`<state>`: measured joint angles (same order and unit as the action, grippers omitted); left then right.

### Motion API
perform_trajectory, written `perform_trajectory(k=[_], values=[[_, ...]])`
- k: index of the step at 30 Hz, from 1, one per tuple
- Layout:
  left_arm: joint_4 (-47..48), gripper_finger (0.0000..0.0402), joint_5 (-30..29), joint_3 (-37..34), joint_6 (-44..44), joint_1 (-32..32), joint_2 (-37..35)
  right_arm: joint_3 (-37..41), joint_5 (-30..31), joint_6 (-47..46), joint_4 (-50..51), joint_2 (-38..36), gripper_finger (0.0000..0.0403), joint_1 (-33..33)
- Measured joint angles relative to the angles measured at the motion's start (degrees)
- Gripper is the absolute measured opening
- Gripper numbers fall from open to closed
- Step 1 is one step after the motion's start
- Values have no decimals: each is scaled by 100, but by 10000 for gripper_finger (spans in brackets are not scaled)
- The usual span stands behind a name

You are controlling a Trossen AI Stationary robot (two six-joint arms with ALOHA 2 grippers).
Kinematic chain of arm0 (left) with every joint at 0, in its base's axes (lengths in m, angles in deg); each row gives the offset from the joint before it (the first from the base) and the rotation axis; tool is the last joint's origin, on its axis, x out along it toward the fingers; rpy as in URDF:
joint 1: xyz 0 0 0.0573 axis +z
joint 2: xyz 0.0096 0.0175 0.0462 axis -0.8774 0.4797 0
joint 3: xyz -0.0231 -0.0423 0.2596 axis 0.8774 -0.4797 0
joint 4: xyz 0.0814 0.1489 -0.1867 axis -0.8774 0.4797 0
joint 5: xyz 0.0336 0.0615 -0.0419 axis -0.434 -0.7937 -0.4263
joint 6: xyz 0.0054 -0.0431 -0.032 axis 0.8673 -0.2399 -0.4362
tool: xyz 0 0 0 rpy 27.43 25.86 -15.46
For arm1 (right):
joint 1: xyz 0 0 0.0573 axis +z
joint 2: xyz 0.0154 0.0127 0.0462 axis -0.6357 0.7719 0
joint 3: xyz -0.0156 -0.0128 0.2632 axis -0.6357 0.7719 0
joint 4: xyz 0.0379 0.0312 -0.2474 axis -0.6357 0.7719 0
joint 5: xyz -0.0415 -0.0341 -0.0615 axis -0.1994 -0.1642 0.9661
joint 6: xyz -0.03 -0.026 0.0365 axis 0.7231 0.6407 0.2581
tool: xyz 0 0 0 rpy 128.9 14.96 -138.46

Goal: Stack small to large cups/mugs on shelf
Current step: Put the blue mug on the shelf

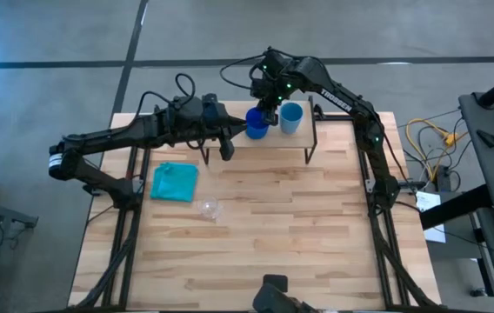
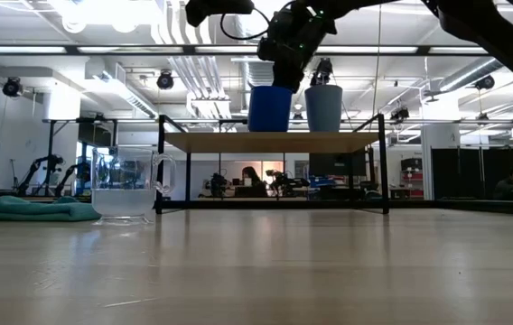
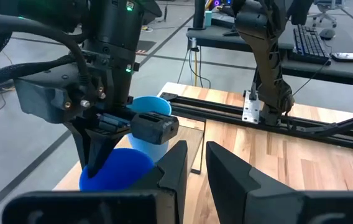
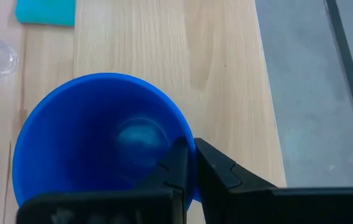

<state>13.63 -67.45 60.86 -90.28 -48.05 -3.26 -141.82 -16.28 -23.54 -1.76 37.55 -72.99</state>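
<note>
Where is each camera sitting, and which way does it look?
High view: above, looking straight down; both arms, dark blue mug and light blue handleless cup on the low light-wood shelf.
Low view: table height, looking level across; small clear transparent cup, right arm over the shelf.
Left wrist view: behind left gripper, facing right gripper.
Right wrist view: looking down into the mug, jaws pinching its rim.
All four share the mug.

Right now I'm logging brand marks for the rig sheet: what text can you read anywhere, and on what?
"TROSSEN": white lettering on the right arm, small, only roughly legible in the high view.
No readable text on the dark blue mug, light blue cup, clear cup or shelf.
</note>
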Motion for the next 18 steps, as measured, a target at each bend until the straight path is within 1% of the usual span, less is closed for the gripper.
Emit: perform_trajectory(k=[8, 18], values=[[3, 47, 0, 0, 2, 15, -15, 0, 81, 2, 14, 11, 35, -1], [5, 47, 0, 0, 13, 24, -17, 0, 85, 1, -139, 11, 38, 0]])
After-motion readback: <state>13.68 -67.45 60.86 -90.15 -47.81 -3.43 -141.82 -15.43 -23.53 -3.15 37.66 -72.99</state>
